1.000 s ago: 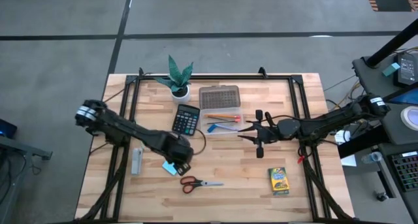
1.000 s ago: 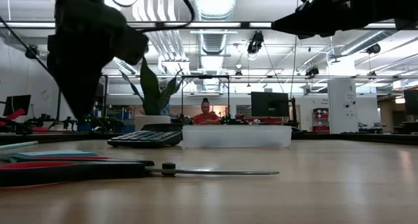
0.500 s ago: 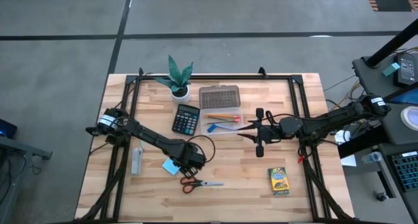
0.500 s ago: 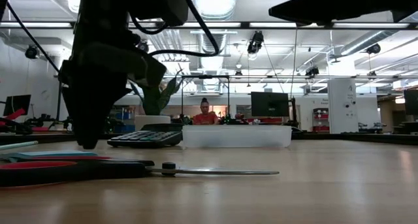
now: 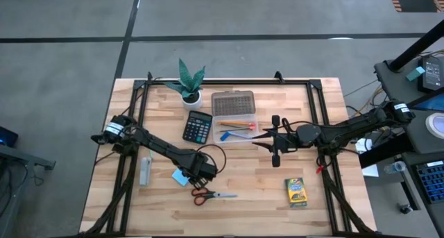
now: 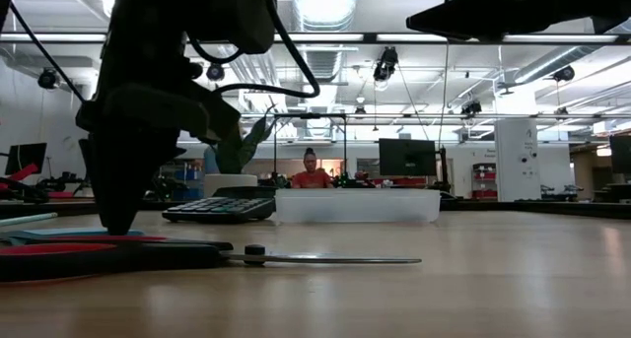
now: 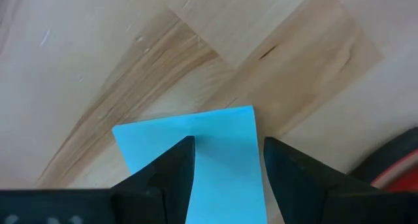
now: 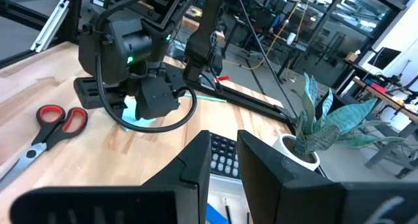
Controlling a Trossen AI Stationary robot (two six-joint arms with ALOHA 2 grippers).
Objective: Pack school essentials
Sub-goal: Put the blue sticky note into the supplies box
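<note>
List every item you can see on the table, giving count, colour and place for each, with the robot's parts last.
plant: 1, green in a white pot, far edge.
calculator: 1, black, near the plant.
clear box: 1, grey lid, mid-table, pens inside.
note pad: 1, light blue, under the left end effector.
scissors: 1, red handles, near edge.
crayon box: 1, yellow-green, right near side.
grey item: 1, left side, too small to identify.
left end effector: open, straddling the note pad.
right end effector: nearly closed, empty, beside the clear box.
</note>
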